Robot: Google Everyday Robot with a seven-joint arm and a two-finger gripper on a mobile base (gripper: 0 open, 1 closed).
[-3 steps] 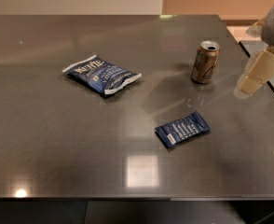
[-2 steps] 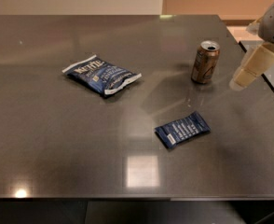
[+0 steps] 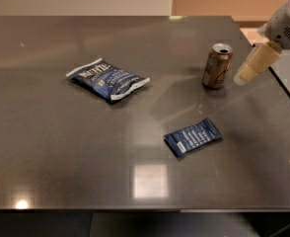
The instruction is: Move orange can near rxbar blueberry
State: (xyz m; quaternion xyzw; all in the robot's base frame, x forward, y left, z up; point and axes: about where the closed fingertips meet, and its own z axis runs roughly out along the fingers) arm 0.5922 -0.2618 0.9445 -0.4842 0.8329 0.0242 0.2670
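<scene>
Finding the orange can (image 3: 217, 67) standing upright on the dark desk (image 3: 61, 157), just to the view's left of the jaws and apart from them by a thin gap. Reading its long axis as vertical, silver pull-tab top pointing straight up, bronze side facing the camera.

Seeing the rxbar blueberry (image 3: 193, 137) lying flat, down and to the left of the jaws, nearer the camera and well apart from both jaws and can. Tracing its long axis as a diagonal, running from near-left up to far-right, white lettering facing up.

Spotting a blue-and-white chip bag (image 3: 108, 79) lying far to the left of the jaws, beyond the can.

Placing the jaws well above the desk's right edge, hanging from the white arm (image 3: 285, 23) and slanting down-left toward the can's lower half. Showing as one cream shape only, so not telling whether apart or together.

Comparing with a second ago: jaws sliding leftward, closing most of the gap to the can. Can, bar and bag sitting exactly where they were.
</scene>
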